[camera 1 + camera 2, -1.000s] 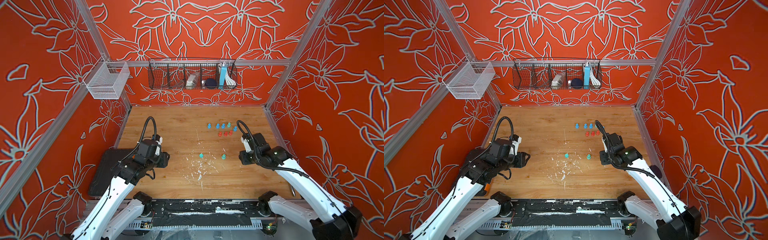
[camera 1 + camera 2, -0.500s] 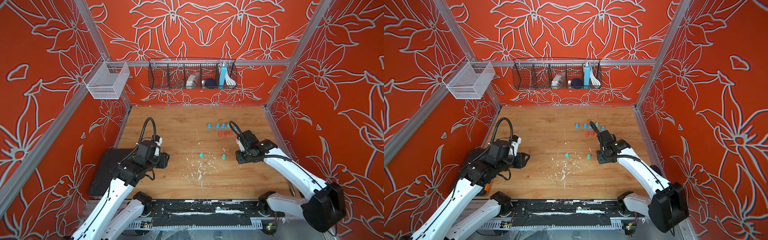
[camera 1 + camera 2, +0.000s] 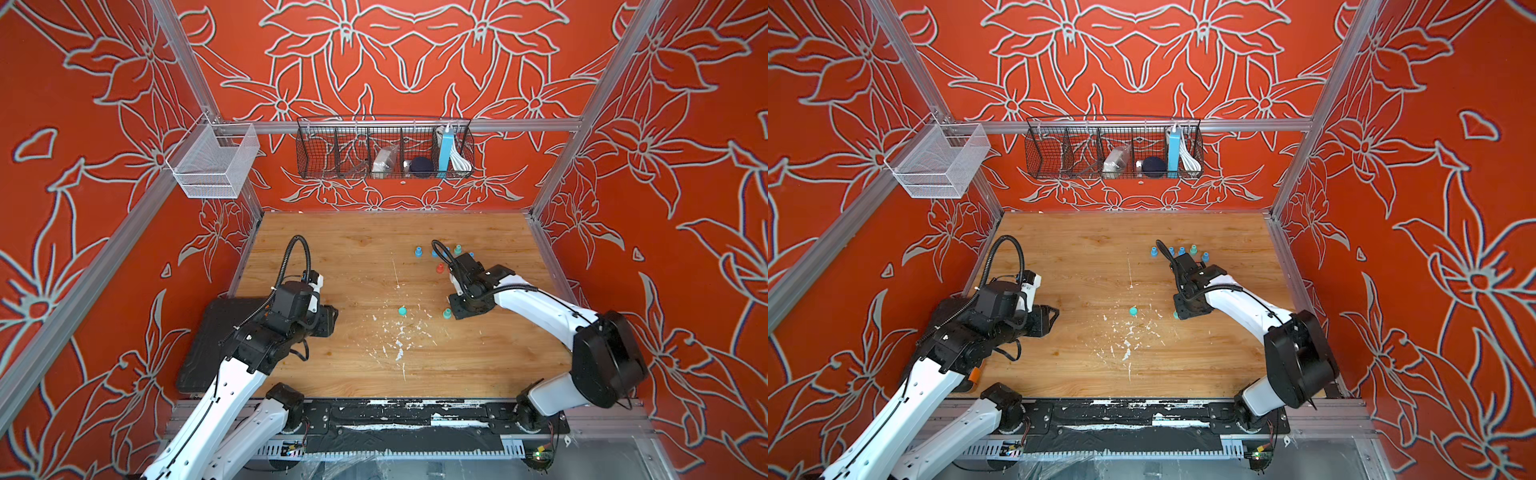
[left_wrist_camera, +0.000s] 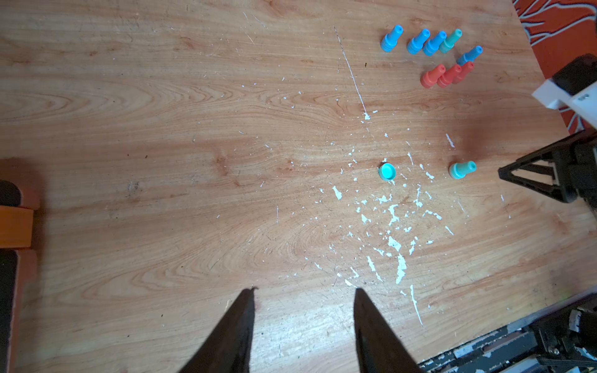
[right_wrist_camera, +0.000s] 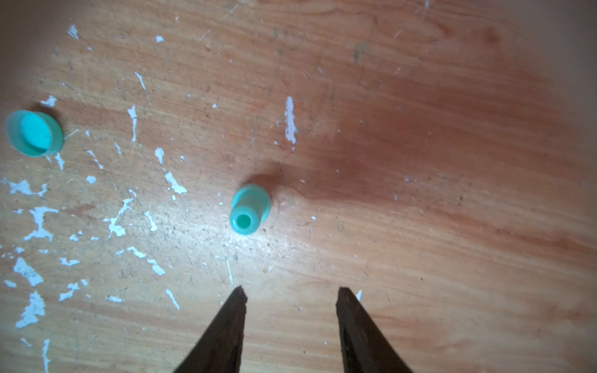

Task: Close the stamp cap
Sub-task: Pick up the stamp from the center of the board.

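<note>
Wooden table [image 3: 353, 270] bears stamp [image 5: 250, 208] (cap [image 5: 34, 134] lying apart).

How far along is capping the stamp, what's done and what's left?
Nothing looks done: the cap lies loose on the table, apart from the teal stamp. Nothing is in hand; the right gripper is open just short of the stamp, the left gripper open and empty. Left: grasp the cap and press it onto the stamp.
</note>
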Controlling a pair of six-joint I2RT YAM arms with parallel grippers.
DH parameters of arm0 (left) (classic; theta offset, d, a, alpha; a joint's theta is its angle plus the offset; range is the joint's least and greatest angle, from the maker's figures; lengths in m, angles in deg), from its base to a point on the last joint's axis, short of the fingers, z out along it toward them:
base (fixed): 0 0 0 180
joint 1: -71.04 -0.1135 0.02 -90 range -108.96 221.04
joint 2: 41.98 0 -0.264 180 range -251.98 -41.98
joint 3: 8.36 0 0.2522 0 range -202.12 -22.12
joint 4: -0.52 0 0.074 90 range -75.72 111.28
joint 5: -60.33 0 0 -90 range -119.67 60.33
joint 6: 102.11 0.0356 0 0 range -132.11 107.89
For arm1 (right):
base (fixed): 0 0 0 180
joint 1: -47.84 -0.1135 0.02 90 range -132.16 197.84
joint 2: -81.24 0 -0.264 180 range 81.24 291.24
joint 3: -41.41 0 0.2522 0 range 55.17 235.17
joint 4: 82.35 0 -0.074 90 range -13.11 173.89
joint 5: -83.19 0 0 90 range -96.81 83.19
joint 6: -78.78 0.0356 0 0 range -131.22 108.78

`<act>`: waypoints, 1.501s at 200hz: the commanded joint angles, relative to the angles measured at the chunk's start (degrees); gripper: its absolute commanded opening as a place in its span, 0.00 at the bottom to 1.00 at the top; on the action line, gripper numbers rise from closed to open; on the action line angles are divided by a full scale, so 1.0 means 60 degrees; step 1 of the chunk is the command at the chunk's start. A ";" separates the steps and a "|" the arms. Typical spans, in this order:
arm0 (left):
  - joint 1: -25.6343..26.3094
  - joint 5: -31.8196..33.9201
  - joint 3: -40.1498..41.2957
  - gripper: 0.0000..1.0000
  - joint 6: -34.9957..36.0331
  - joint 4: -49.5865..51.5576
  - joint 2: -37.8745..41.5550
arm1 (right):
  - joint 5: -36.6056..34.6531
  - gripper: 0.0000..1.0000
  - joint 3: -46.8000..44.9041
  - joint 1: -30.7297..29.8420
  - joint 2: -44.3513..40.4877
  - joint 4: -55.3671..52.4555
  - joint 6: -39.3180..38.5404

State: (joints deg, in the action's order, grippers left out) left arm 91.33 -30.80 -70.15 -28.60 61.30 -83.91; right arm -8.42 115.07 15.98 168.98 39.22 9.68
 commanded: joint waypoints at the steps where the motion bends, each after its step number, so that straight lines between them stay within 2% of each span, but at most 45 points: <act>1: -0.0043 0.0107 -0.0008 0.50 0.0122 -0.0045 0.0104 | -0.0152 0.49 0.0378 -0.0138 0.0433 0.0281 0.0277; 148: -0.0078 0.0173 -0.0008 0.50 0.0136 -0.0045 0.0067 | 0.0052 0.45 0.0725 -0.0360 0.1719 0.0844 0.0333; 208: -0.0101 0.0158 -0.0008 0.50 0.0126 -0.0045 0.0045 | 0.0131 0.34 0.0711 -0.0374 0.1943 0.0976 0.0266; 255: -0.0115 0.0158 -0.0008 0.50 0.0130 -0.0045 0.0045 | 0.0103 0.29 0.0536 -0.0397 0.1877 0.1028 0.0295; 300: -0.0146 0.0158 -0.0006 0.50 0.0130 -0.0045 0.0060 | 0.0163 0.29 0.0491 -0.0404 0.1900 0.1004 0.0314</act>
State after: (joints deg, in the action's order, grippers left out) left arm 91.11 -30.27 -70.15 -28.60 61.30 -83.83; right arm -7.78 118.33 14.01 180.09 45.13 10.62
